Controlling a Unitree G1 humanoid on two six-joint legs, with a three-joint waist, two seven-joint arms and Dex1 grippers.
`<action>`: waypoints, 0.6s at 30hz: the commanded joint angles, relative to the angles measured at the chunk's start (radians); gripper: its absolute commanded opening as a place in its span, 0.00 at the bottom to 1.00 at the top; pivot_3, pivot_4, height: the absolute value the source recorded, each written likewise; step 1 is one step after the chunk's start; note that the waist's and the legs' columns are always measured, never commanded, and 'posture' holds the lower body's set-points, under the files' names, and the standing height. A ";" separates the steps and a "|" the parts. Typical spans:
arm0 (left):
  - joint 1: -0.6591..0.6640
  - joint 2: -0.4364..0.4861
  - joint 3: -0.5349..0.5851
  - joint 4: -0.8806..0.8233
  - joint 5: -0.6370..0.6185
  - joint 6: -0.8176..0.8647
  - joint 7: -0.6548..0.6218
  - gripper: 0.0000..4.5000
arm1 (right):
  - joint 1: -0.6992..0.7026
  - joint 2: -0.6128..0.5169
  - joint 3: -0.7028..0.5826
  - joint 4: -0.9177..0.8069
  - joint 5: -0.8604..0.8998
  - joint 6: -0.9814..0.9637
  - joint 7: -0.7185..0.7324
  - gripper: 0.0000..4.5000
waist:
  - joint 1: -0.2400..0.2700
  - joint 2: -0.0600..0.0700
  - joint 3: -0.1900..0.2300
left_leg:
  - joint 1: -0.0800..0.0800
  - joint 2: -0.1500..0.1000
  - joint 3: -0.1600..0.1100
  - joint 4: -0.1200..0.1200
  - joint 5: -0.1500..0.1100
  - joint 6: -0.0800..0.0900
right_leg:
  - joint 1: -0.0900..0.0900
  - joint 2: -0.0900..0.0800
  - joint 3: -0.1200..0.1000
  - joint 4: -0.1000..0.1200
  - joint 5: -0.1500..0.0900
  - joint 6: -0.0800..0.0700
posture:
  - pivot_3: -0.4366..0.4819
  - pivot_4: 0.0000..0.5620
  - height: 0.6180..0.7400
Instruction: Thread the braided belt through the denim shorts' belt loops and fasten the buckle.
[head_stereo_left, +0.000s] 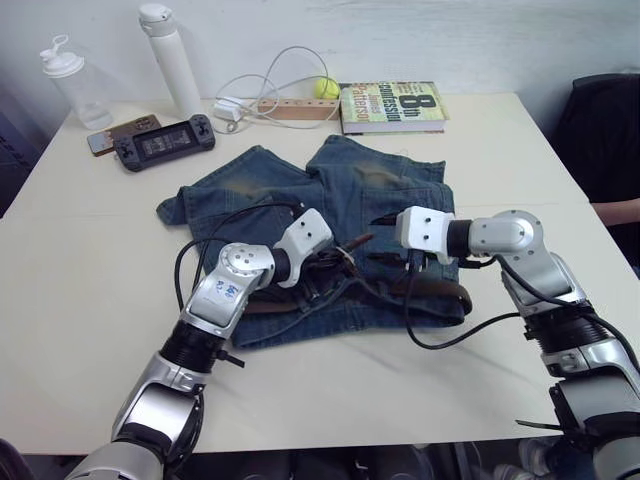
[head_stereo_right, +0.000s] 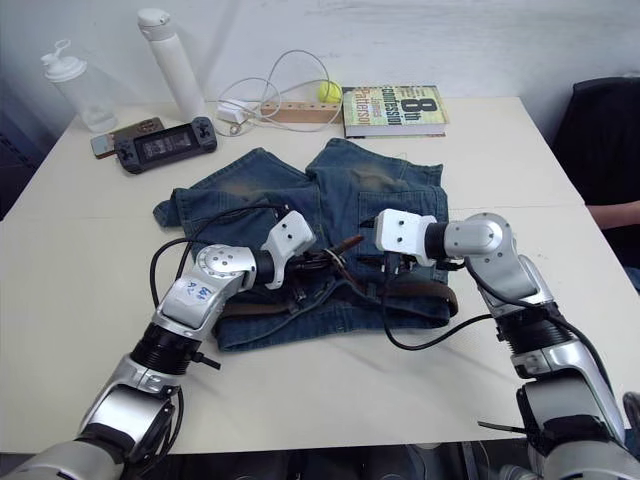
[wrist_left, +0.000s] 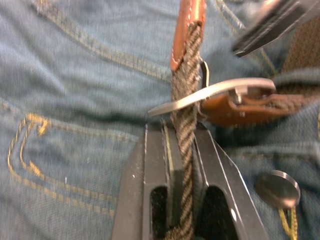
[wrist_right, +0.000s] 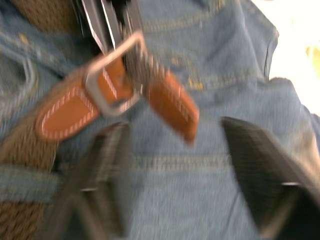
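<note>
On the faded denim shorts (head_stereo_left: 330, 230), the left gripper (wrist_left: 182, 150) clamps the woven brown belt (wrist_left: 186, 115) just behind its flat silver buckle (wrist_left: 215, 92), while the right gripper (wrist_right: 175, 165) hangs with fingers apart beside the tan leather tip (wrist_right: 175, 105).

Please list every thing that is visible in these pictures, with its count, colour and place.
table: one, cream, under everything
denim shorts: one, blue with brownish patches, table centre
braided belt: one, dark brown with tan tip, along the waistband
buckle: one, silver, belt passes through it
bottles: two, one white, one clear, far left
game console: one, dark, far left
phone: one, brown, beside the console
cable: one, white, far edge
ball: one, yellow, beside the book
book: one, far edge
left claw: shut on braided belt
right claw: open, above the belt tip
</note>
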 joint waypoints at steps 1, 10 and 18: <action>-0.007 0.004 -0.005 -0.034 0.007 -0.026 -0.014 0.00 | -0.014 0.005 -0.031 -0.010 0.033 -0.041 0.026 0.20 | 0.000 0.000 0.000 | 0.000 0.000 0.000 0.000 0.000 0.000 | 0.000 0.000 0.000 0.000 0.000 0.000 | 0.48 0.27 0.96; -0.020 0.019 0.091 -0.063 -0.079 0.095 -0.045 0.46 | -0.024 -0.022 -0.033 0.020 0.005 -0.131 0.051 0.00 | -0.002 0.000 0.000 | 0.000 0.000 0.000 0.000 0.000 0.000 | 0.000 0.000 0.000 0.000 0.000 0.000 | 0.48 0.27 0.96; 0.022 0.190 0.217 -0.165 -0.244 0.278 -0.191 0.99 | -0.034 -0.130 -0.092 0.110 0.007 -0.290 0.079 0.00 | -0.003 0.000 0.000 | 0.000 0.000 0.000 0.000 0.000 0.000 | 0.000 0.000 0.000 0.000 0.000 0.000 | 0.48 0.27 0.96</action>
